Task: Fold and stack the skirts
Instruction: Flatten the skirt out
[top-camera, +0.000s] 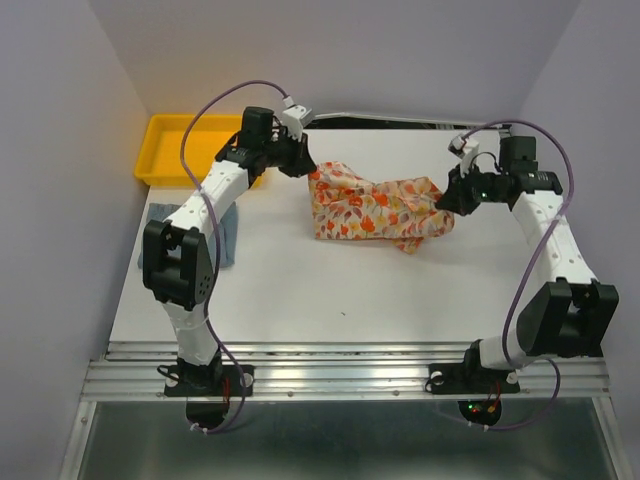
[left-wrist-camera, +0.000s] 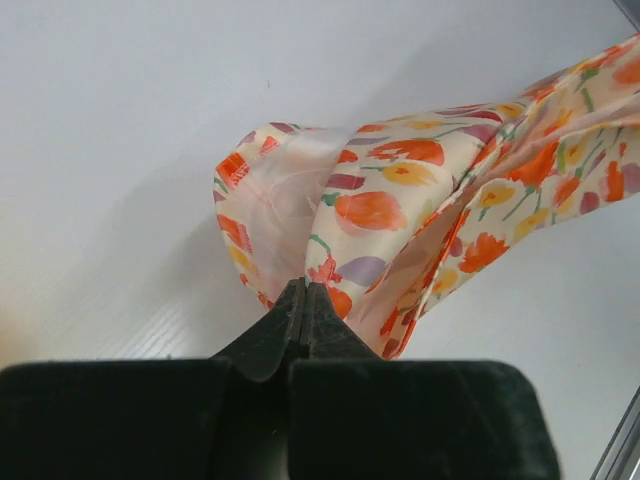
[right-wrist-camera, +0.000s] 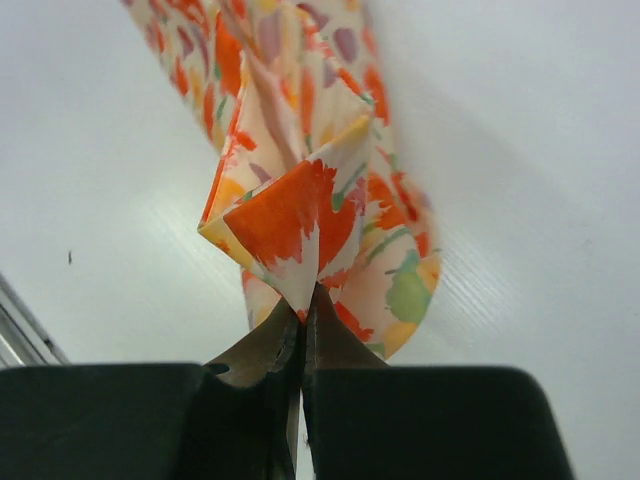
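The cream floral skirt (top-camera: 370, 210) hangs bunched between both grippers over the middle of the table. My left gripper (top-camera: 308, 170) is shut on its left end, seen up close in the left wrist view (left-wrist-camera: 305, 288), where the floral skirt (left-wrist-camera: 400, 220) stretches away to the right. My right gripper (top-camera: 444, 200) is shut on its right end, seen in the right wrist view (right-wrist-camera: 302, 312), with the floral skirt (right-wrist-camera: 300, 210) pinched at a corner. The blue-grey skirt (top-camera: 232, 235) lies at the table's left edge, mostly hidden under the left arm.
A yellow plastic tray (top-camera: 165, 150) stands at the back left corner. The white table (top-camera: 330, 290) has a metal rail along its near edge. Lilac walls close in on the left, back and right.
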